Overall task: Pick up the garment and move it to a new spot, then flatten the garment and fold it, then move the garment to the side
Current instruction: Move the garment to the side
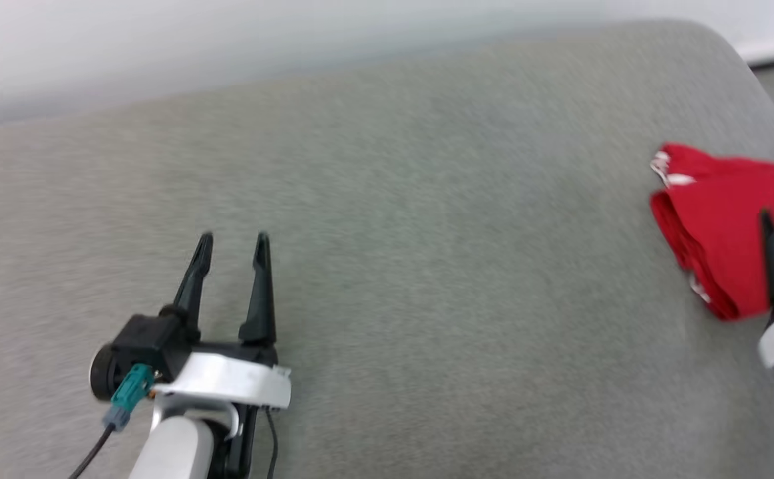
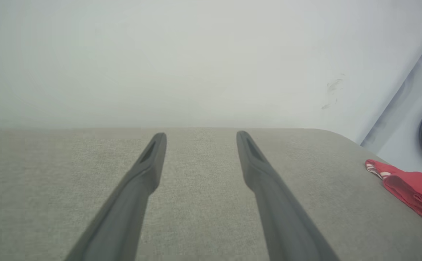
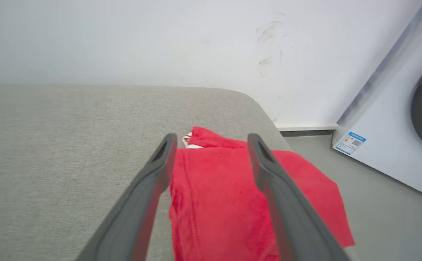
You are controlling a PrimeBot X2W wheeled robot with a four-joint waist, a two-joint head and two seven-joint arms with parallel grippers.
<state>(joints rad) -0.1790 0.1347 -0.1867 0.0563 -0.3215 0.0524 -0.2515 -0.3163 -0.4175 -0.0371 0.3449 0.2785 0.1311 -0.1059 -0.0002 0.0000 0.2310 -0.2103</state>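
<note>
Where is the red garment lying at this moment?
Head view: the garment lies folded at the right end of the grey cushion, by the open right pincer.

The garment lay on the fabric-covered surface just beneath and ahead of the right hand, well to the right of the left hand, with a wall beyond both hands and a washing machine farther right.

Robot arm end, lower left of frame
Fitted: left gripper, black tapered fingers, white wrist shell, teal connector, black cable.
</note>
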